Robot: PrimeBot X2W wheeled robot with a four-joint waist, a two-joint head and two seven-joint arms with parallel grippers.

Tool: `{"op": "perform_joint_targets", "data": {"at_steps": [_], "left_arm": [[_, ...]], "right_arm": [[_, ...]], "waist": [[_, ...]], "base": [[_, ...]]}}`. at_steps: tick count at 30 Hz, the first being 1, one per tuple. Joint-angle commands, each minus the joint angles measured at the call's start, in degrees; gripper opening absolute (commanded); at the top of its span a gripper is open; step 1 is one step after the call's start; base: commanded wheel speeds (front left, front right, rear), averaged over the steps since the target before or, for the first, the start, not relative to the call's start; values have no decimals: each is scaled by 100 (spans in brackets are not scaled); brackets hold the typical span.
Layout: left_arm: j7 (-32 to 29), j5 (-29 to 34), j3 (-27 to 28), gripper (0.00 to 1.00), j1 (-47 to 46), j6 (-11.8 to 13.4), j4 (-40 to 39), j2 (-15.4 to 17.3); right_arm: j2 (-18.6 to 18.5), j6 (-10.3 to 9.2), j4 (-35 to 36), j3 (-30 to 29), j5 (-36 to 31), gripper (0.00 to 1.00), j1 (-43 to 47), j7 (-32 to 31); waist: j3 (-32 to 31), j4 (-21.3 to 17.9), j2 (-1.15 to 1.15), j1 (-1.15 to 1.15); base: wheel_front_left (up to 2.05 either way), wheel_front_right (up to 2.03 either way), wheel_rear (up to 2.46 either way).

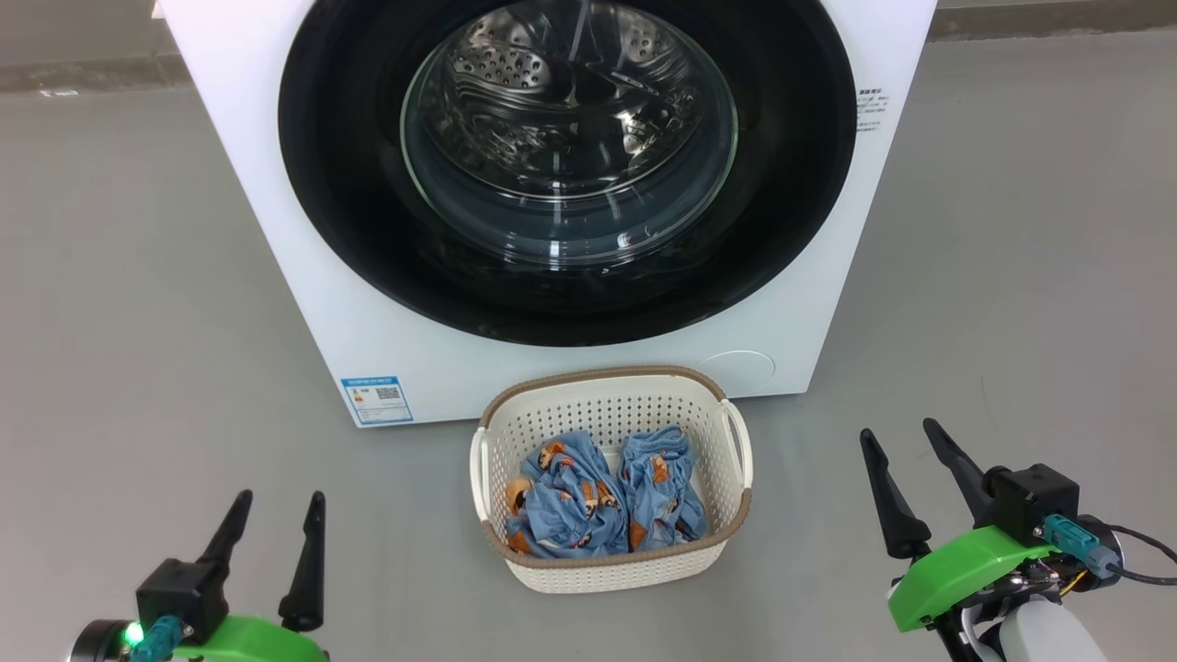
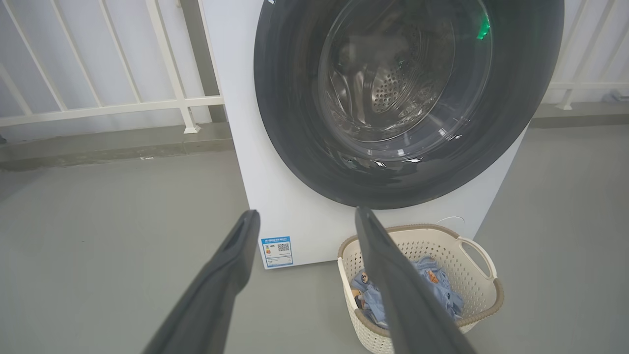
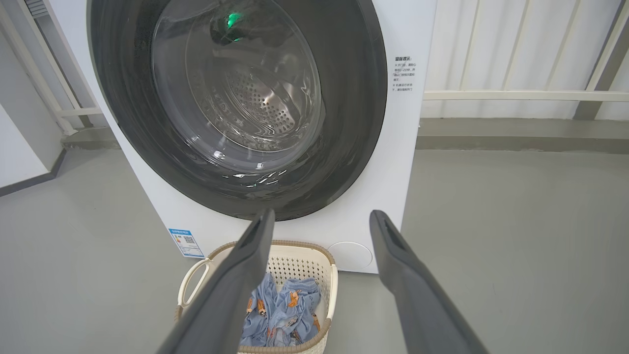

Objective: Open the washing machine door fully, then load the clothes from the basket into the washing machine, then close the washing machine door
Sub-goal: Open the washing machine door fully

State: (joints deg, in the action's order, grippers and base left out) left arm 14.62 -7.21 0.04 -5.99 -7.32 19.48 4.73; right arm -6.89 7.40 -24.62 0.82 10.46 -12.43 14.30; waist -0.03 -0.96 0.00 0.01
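Note:
The white washing machine [image 1: 303,276] stands ahead on the floor, its round black door [image 1: 349,184] flat against the front, the steel drum visible through the glass bowl. In front of it sits the cream basket [image 1: 611,570] with a brown rim, holding two light-blue printed clothes [image 1: 602,501]. My left gripper [image 1: 276,498] is open at the lower left, well left of the basket. Open too, my right gripper [image 1: 901,430] hovers at the lower right, right of the basket. Both wrist views look at the door [image 2: 295,123] [image 3: 354,98] and the basket [image 2: 471,290] [image 3: 300,253].
Grey floor [image 1: 119,322] spreads on both sides of the machine. A white railing [image 2: 98,105] and a wall run behind it. A blue label sticker [image 1: 375,400] marks the machine's lower left front, and a round cap [image 1: 737,368] its lower right.

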Motion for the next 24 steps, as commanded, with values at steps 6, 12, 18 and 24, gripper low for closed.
{"op": "perform_joint_targets", "data": {"at_steps": [6, 12, 18, 24], "left_arm": [[38, 16, 238, 100, -260, -5, -109, 127], [38, -90, 240, 100, -262, -10, -143, 111], [38, -119, 231, 100, -269, -12, -139, 125], [38, -133, 224, 100, -332, -14, -101, 147]], "right_arm": [[-17, 9, 156, 109, -66, 100, -187, 70], [-25, 9, 172, 99, -51, 100, -179, 70], [-20, 9, 194, 98, -18, 100, -206, 70], [-14, 9, 184, 110, -7, 100, -233, 70]], "waist": [[8, 15, 0, 0], [28, 32, 0, 0], [99, 29, 0, 0], [138, 20, 0, 0]], "base": [[0, 0, 0], [19, 19, -38], [61, 61, -121], [105, 105, -210]]}}
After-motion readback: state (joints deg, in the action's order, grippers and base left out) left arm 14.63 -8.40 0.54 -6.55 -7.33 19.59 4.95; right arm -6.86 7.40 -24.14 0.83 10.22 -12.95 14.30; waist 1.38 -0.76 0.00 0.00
